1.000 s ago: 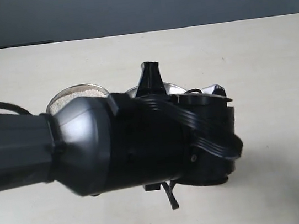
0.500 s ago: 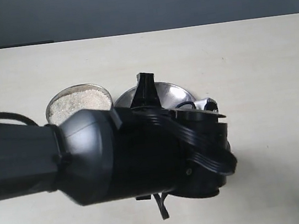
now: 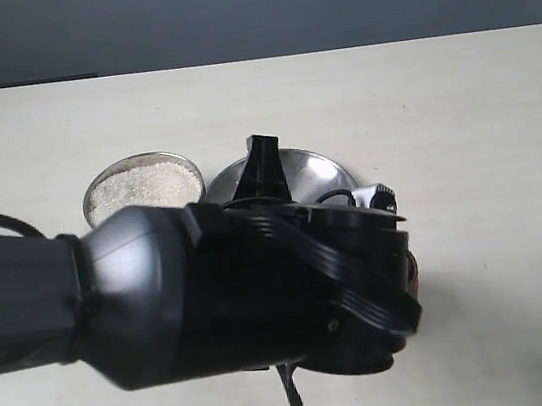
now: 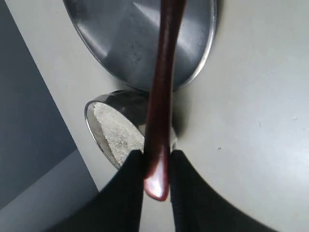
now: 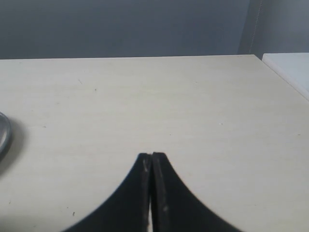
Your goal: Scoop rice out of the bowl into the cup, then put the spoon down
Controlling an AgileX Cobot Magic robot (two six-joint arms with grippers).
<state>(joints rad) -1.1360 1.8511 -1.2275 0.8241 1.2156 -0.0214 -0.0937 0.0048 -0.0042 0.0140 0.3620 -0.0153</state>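
Spoon (image 4: 161,96) is pinched by its handle end in the L jaws, which are closed part-way on it. Shaft runs out over the steel plate (image 4: 120,38); head's out of sight, so can't tell if it's loaded. Bowl (image 4: 126,102) sits just beside the plate, rice (image 3: 143,188) pale and near the brim. Spoon (image 3: 414,274) is prob. that red-brown sliver behind the arm. Looks mid-carry; next move needs the head kept level, then tipped over the cup. R jaws shut, empty, over the bench (image 5: 145,96).

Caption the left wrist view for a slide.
Left tool grips the wooden spoon over the steel plate, beside the bowl of rice.
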